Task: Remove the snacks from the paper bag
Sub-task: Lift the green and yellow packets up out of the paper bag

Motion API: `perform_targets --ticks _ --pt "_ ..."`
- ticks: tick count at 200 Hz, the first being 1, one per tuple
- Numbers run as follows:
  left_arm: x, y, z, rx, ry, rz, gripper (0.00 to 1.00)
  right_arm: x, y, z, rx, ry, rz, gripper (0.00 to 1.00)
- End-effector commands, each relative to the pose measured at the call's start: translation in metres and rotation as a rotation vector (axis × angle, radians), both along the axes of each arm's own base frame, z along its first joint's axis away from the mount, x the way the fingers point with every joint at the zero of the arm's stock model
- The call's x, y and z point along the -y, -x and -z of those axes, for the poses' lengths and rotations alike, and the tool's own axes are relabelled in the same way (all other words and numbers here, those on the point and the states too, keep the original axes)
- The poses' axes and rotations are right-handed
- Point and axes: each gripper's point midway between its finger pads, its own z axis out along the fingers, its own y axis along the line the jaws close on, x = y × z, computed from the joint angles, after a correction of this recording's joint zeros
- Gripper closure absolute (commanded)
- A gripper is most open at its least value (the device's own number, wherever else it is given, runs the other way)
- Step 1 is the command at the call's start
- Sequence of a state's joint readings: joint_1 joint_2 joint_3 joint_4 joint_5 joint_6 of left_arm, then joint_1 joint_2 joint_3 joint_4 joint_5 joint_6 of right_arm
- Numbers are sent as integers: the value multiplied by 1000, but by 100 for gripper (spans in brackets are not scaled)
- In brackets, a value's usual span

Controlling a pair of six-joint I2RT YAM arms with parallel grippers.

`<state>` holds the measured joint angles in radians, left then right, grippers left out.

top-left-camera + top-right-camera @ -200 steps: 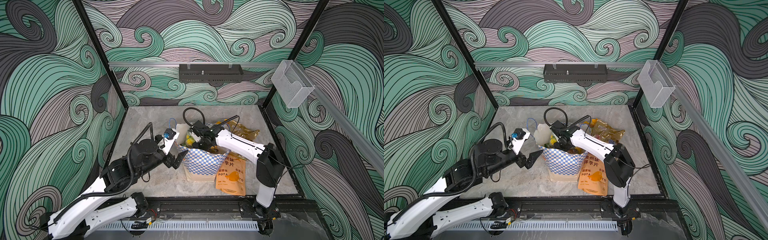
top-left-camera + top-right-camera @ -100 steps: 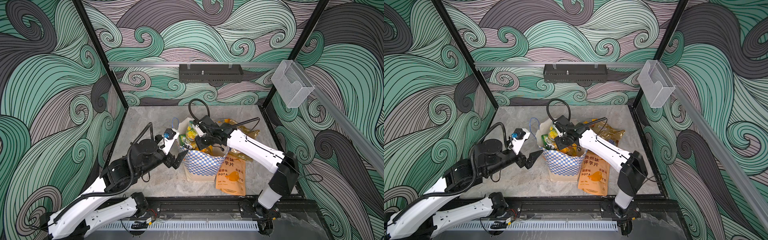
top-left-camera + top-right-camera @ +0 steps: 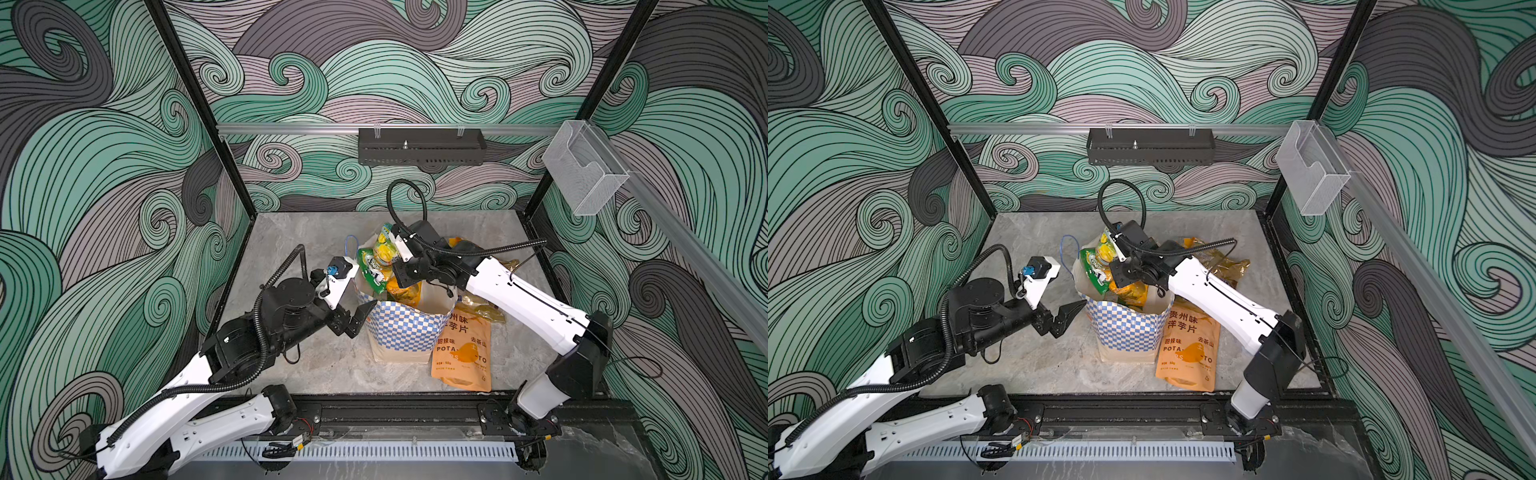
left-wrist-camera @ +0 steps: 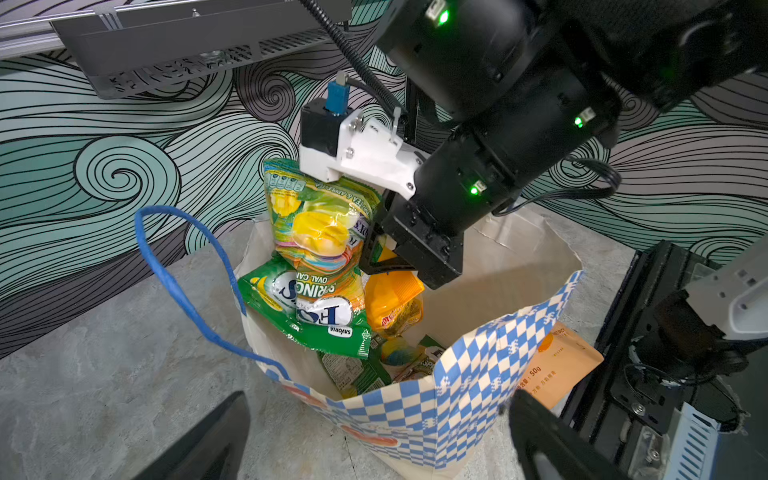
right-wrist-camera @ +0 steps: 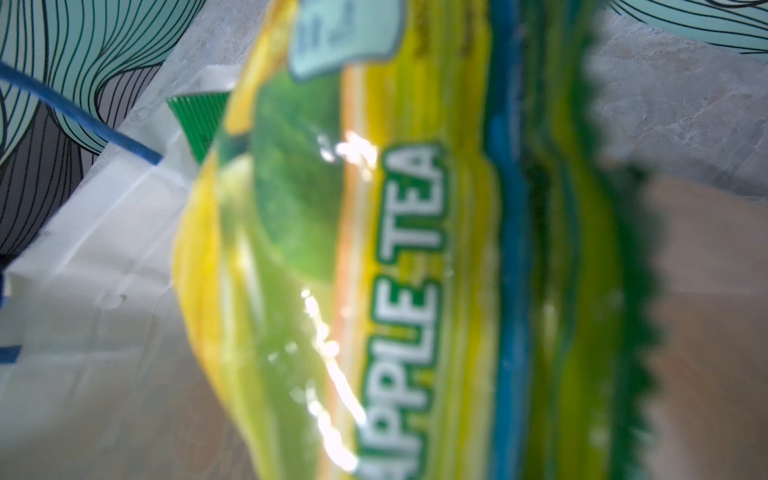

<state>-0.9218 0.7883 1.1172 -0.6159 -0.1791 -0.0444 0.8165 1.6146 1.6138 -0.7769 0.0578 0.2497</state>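
In the middle of the table (image 3: 291, 237), the paper bag (image 3: 405, 332) stood upright with several snacks (image 4: 361, 370) inside. The right gripper (image 4: 376, 259) was clenched on a green-yellow packet (image 4: 316, 220), held above the bag's mouth. The left gripper (image 3: 360, 319) gaped wide beside the bag, empty. An orange pouch (image 3: 461, 353) lay flat beside the bag.

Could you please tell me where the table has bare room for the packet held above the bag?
Bare table runs behind the paper bag to the back wall, widest at back-left; another patch lies in front, between the left claw and the front rail. Right of the bag is crowded: orange pouch, and golden-brown packet under the right arm.
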Motion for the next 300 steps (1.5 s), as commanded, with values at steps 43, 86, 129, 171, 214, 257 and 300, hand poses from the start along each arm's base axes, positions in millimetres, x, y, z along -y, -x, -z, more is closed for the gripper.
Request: perform_targets --ticks 43,86,129,171,214,257,300 --pt "2 2 -15 29 34 12 1 9 -12 -108 235 -227 64 100" --pt "2 2 -18 31 46 10 1 19 -5 -150 305 -323 85 100" --pt "4 2 -17 29 45 17 1 25 0 -188 370 -406 89 100" --pt "3 3 -17 30 48 19 1 23 -1 -192 373 -419 89 100" --pt "3 3 -18 34 50 23 1 19 1 -223 405 -489 72 100" --pt "4 4 -18 35 52 27 1 24 2 -265 493 -548 70 100" --pt "3 4 -17 36 53 26 1 36 1 -307 600 -561 85 100"
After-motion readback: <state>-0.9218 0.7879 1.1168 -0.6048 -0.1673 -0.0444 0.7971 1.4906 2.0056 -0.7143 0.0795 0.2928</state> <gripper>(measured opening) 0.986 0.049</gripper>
